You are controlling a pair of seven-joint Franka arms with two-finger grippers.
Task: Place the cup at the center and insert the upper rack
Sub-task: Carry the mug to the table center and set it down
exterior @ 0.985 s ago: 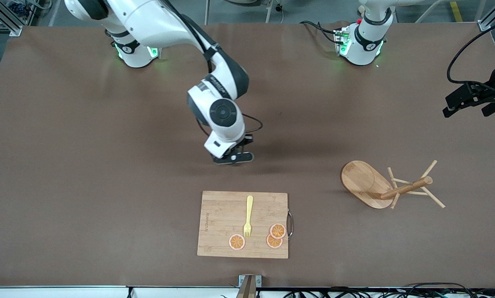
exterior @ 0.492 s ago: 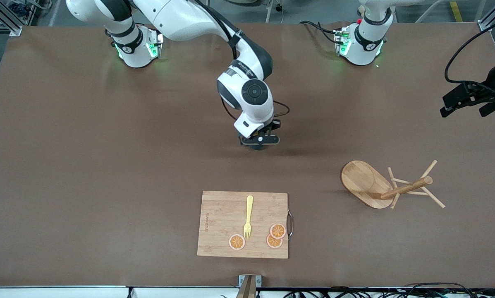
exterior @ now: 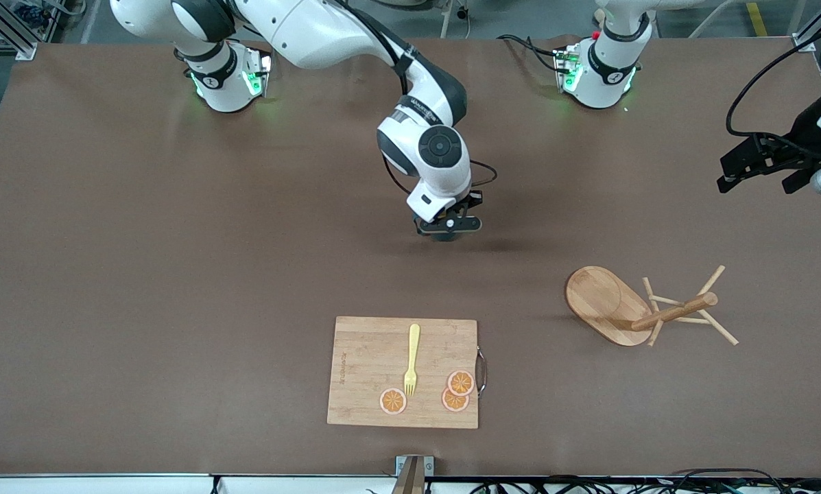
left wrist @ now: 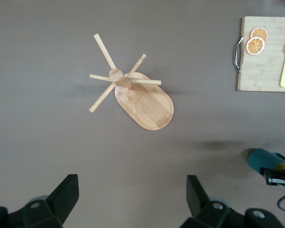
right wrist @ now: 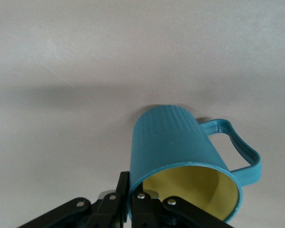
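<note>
Front view: my right arm reached out over the tabletop (exterior: 177, 274), its right pincer (exterior: 448, 225) clamped on the cup (right wrist: 180, 152) by its rim, well apart from the upper rack (exterior: 647, 309). My left pincer (left wrist: 128, 199) waited above the rack, spread wide and empty.

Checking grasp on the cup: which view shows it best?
Right wrist view: the cup shows large, ribbed wall, handle and yellow inside clear, right gripper pinching its rim. Left wrist view shows the cup only small, at the right edge. Front view hides it under the right gripper.
</note>
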